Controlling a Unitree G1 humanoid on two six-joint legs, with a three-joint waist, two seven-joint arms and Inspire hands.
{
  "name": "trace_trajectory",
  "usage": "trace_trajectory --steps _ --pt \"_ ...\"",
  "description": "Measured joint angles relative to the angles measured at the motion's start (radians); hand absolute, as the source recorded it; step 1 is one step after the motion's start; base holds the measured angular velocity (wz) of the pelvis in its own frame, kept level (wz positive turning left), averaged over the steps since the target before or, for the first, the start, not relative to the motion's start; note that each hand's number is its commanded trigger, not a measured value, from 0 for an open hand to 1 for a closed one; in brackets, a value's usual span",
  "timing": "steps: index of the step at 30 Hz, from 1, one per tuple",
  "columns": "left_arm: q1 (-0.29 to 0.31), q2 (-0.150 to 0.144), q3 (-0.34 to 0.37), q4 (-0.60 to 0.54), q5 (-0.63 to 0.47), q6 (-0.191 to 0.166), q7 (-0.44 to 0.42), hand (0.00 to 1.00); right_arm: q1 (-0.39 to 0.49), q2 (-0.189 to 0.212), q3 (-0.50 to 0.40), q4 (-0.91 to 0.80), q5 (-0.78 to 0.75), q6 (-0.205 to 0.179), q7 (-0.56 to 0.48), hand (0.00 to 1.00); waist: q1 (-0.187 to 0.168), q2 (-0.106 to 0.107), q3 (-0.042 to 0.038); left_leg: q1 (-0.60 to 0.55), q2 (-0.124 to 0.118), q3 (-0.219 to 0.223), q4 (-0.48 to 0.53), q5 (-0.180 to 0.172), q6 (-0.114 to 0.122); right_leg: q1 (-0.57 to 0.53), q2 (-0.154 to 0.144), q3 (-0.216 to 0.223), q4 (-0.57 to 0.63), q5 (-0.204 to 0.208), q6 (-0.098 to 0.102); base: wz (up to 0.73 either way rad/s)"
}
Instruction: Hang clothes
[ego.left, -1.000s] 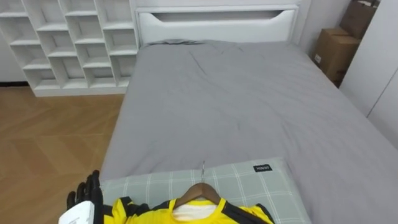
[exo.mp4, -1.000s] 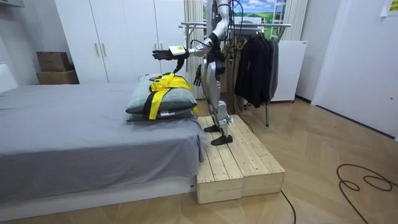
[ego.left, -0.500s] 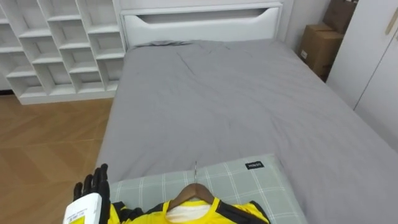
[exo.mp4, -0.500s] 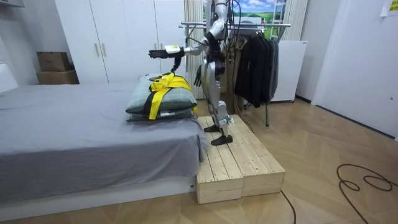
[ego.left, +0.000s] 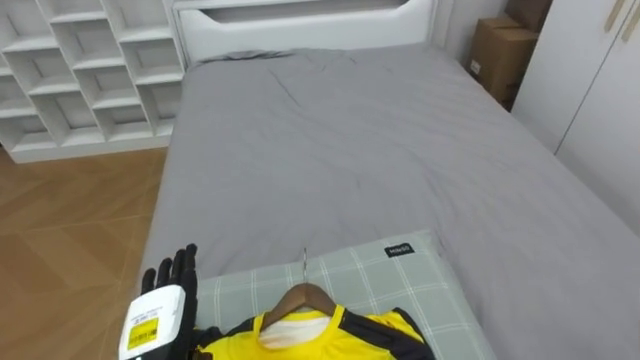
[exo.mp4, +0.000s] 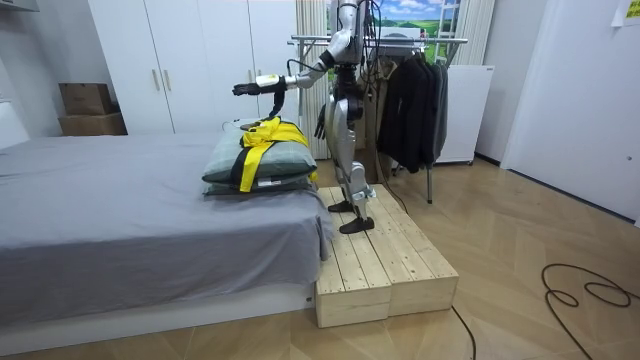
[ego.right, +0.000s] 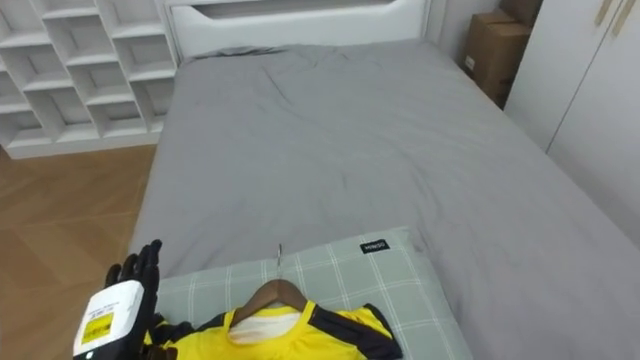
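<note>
A yellow jersey with black trim (ego.left: 330, 335) lies on a wooden hanger (ego.left: 300, 297), and the hanger's metal hook points up the bed. Both rest on a grey-green checked pillow (ego.left: 385, 285) at the foot of the bed. My left hand (ego.left: 170, 285) is open with straight fingers, just left of the jersey over the pillow's left edge. In the room view I stand on a wooden platform (exo.mp4: 385, 265) at the bed's foot, with my left hand (exo.mp4: 245, 89) stretched out above the jersey (exo.mp4: 262, 140). My right hand (exo.mp4: 318, 120) hangs by my hip.
The grey bed (ego.left: 350, 150) runs up to a white headboard (ego.left: 300, 10). White cubby shelves (ego.left: 80, 60) stand at the left, and a cardboard box (ego.left: 495, 50) and wardrobe doors (ego.left: 600, 90) at the right. A clothes rack with dark garments (exo.mp4: 410, 90) stands behind me.
My left hand has reached further forward over the pillow. The eye view has shifted, so the bed sits further left in the picture. The jersey and hanger have not moved.
</note>
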Motion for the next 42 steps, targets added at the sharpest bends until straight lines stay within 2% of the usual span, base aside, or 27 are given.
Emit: trace_trajectory --steps 8,12,16,20,25,28,31,34,35,36,37,38,39,40,41,42 --pt "-0.002 0.000 -0.051 0.042 0.001 0.041 -0.022 0.00 -0.020 -0.004 0.027 0.002 -0.005 0.001 -0.009 0.00 -0.014 0.002 0.0024 -0.012 0.001 0.000 0.001 0.001 0.001 -0.017 -0.002 0.001 0.000 0.000 0.000 0.00" --pt "-0.040 -0.002 -0.054 0.141 0.023 0.055 -0.022 0.00 -0.028 -0.004 0.042 0.005 0.001 0.001 -0.028 0.00 -0.011 -0.004 0.0053 -0.026 0.001 0.005 0.001 0.007 0.002 -0.032 -0.003 0.007 0.000 0.000 0.000 -0.03" --pt "-0.071 -0.002 -0.054 0.194 0.031 0.054 -0.020 0.00 -0.041 -0.003 0.047 0.008 0.002 0.002 -0.047 0.00 -0.010 -0.002 0.0054 -0.050 0.002 0.005 0.002 0.008 0.002 -0.058 -0.003 0.006 0.003 0.001 0.000 0.00" --pt "-0.138 -0.002 -0.055 0.278 0.015 0.054 -0.015 0.00 -0.064 -0.002 0.080 0.026 0.034 0.012 -0.071 0.00 -0.011 -0.004 0.0064 -0.065 0.002 0.004 0.001 0.011 0.003 -0.072 -0.005 0.007 0.004 0.001 0.000 0.00" --pt "-0.217 0.000 -0.054 0.340 -0.024 0.034 -0.015 0.00 -0.098 -0.002 0.082 0.051 0.046 0.011 -0.103 0.00 -0.010 -0.001 0.0084 -0.099 0.002 0.000 0.001 0.012 0.003 -0.107 -0.005 0.010 0.005 0.001 0.000 0.00" --pt "-0.244 0.003 -0.055 0.340 -0.045 0.024 -0.015 0.00 -0.118 -0.008 0.100 0.073 0.060 0.012 -0.107 0.00 -0.008 -0.002 0.0092 -0.114 0.002 0.000 0.001 0.012 0.002 -0.125 -0.004 0.024 0.006 0.001 0.000 -0.01" --pt "-0.273 0.012 -0.059 0.340 -0.043 0.020 -0.018 0.00 -0.148 -0.010 0.116 0.089 0.062 0.012 -0.106 0.00 -0.004 -0.007 0.0175 -0.118 0.002 -0.002 -0.003 0.022 0.002 -0.146 -0.004 0.034 0.027 0.001 0.000 -0.11" --pt "-0.294 0.020 -0.059 0.339 -0.042 0.005 -0.022 0.00 -0.166 -0.012 0.116 0.089 0.055 0.008 -0.106 0.00 -0.004 -0.011 0.0198 -0.120 0.005 -0.003 -0.005 0.025 0.001 -0.167 -0.001 0.037 0.054 0.001 0.000 -0.15" --pt "-0.298 0.022 -0.059 0.338 -0.042 0.003 -0.023 0.00 -0.170 -0.012 0.116 0.087 0.054 0.007 -0.107 0.00 -0.004 -0.009 0.0208 -0.120 0.007 -0.013 -0.006 0.026 0.001 -0.180 0.000 0.035 0.073 0.000 -0.001 -0.19" --pt "-0.310 0.025 -0.059 0.338 -0.042 -0.002 -0.025 0.00 -0.170 -0.013 0.119 0.082 0.055 -0.001 -0.108 0.00 -0.004 -0.001 0.0305 -0.113 0.017 -0.080 -0.015 0.031 0.002 -0.243 0.007 0.025 0.180 -0.012 -0.015 -0.23" --pt "-0.314 0.026 -0.058 0.338 -0.044 -0.006 -0.026 0.00 -0.174 -0.013 0.120 0.078 0.054 -0.005 -0.109 0.00 -0.004 0.008 0.0369 -0.112 0.028 -0.117 -0.018 0.031 0.001 -0.285 0.023 0.028 0.216 -0.034 -0.034 -0.42" --pt "-0.322 0.040 -0.043 0.339 -0.042 -0.013 -0.028 0.00 -0.195 -0.007 0.130 0.067 0.047 -0.011 -0.118 0.00 -0.009 0.016 0.0430 -0.135 0.044 -0.136 -0.003 0.030 -0.001 -0.347 0.079 0.076 0.109 -0.010 -0.081 -0.28" --pt "-0.345 0.051 -0.031 0.349 -0.038 -0.013 -0.041 0.00 -0.206 -0.002 0.150 0.061 0.046 -0.017 -0.126 0.00 -0.015 -0.006 0.0422 -0.167 0.023 -0.135 0.033 0.017 -0.021 -0.390 0.074 0.076 -0.033 0.162 -0.104 -0.10" --pt "-0.371 0.035 -0.029 0.372 -0.040 -0.018 -0.043 0.00 -0.206 -0.018 0.172 0.068 0.050 -0.020 -0.131 0.00 -0.021 0.002 0.0511 -0.164 0.017 -0.132 0.044 -0.022 -0.035 -0.420 0.056 0.036 0.013 0.239 -0.091 0.16" --pt "-0.382 0.036 -0.030 0.380 -0.040 -0.027 -0.046 0.00 -0.206 -0.020 0.181 0.074 0.050 -0.023 -0.139 0.00 -0.023 0.009 0.0562 -0.163 0.021 -0.108 0.036 -0.019 -0.040 -0.425 0.057 0.028 0.030 0.240 -0.091 0.20" --pt "-0.400 0.038 -0.031 0.384 -0.041 -0.038 -0.050 0.00 -0.211 -0.017 0.191 0.081 0.046 -0.026 -0.141 0.00 -0.021 0.004 0.0545 -0.160 0.020 -0.069 0.023 0.004 -0.034 -0.420 0.053 0.033 0.030 0.234 -0.088 0.26"
